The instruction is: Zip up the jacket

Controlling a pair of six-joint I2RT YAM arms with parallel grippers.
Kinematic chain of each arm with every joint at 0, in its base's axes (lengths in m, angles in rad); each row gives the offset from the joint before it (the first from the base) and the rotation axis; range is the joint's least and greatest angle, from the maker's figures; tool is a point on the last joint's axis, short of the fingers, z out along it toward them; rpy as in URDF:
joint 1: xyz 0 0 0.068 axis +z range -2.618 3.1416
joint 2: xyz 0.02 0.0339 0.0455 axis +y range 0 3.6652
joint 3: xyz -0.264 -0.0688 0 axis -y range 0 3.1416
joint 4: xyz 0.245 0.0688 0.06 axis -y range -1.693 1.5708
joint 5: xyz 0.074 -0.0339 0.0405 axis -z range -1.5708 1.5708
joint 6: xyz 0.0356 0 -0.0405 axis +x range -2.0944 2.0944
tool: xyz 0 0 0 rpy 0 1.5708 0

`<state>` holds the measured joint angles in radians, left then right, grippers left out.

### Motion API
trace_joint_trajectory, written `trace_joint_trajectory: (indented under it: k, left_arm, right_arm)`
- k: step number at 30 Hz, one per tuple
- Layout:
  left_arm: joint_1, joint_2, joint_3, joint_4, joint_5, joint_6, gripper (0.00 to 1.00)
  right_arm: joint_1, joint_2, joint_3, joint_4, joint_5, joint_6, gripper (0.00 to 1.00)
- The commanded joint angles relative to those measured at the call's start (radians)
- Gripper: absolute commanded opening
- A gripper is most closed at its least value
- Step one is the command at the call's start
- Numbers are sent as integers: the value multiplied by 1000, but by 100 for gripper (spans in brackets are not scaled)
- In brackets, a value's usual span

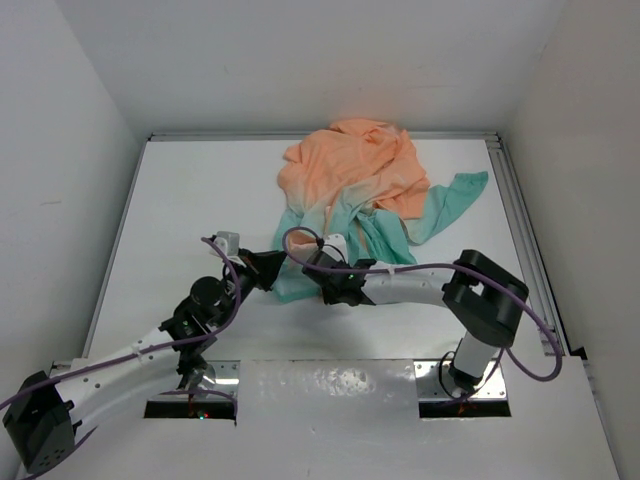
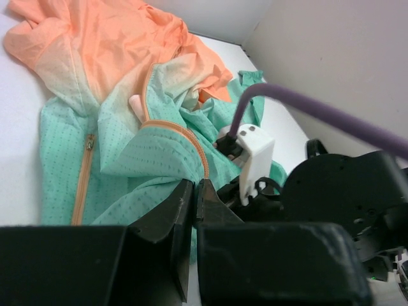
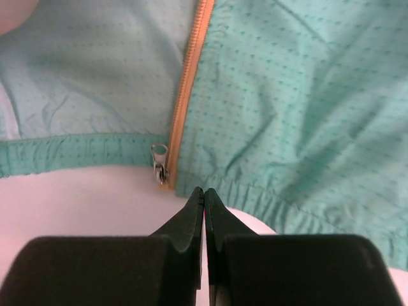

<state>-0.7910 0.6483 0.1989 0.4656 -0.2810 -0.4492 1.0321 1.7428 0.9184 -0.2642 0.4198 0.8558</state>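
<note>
R arm (image 2: 344, 191) w/ purple cable (image 2: 299, 102) sits over jacket (image 2: 115, 127) teal hem.

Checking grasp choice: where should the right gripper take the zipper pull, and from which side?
Pinch the metal pull tab at the zipper's bottom end, on the jacket's hem; probably come from the hem side, where it sticks out over the table.

One jacket (image 1: 360, 180), one worktop (image 1: 200, 200). Two arms, left arm (image 1: 140, 350) and right arm (image 1: 480, 295), one set of jaws on each, plus two purple cables (image 2: 319, 108), one per arm. Left wrist view shows two orange zips (image 2: 185, 137) on the fabric; right wrist view shows one, with one metal pull (image 3: 159, 164).
</note>
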Motion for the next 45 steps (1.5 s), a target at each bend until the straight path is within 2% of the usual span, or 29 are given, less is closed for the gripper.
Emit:
trace_joint_trajectory:
  k: [1,6,9,12,16,25,28,33,35,41,45]
  left_arm:
    - [-2,-15,-1,30,-6,12,0]
    - [-2,-16,0,31,6,12,0]
    - [-2,-3,7,30,9,9,0]
    - [-4,-4,1,36,11,12,0]
    - [-2,-21,2,21,-4,15,0]
    - [-2,-19,5,18,-4,14,0]
    - [-2,-32,1,25,8,14,0]
    - [-2,-27,1,25,17,10,0]
    - [-2,-24,-1,30,10,10,0]
    - [-2,-18,-3,30,3,14,0]
    - [-2,-12,0,36,13,15,0]
  right_arm:
    - [17,-83,-12,-18,27,-9,0]
    - [36,-155,-56,-47,-6,-9,0]
    - [37,-143,-59,-41,-19,-11,18]
    - [37,-103,-23,-30,-9,-24,25]
    - [36,-19,54,-27,-7,-38,28]
    - [37,72,53,-6,56,-1,32]
    - [37,63,30,-15,80,14,28]
    - [37,31,-16,-7,106,28,6]
    - [36,-9,-45,8,106,31,1]
    - [80,-135,-59,-75,96,-9,0]
    - [117,-187,-47,-176,-1,-55,0]
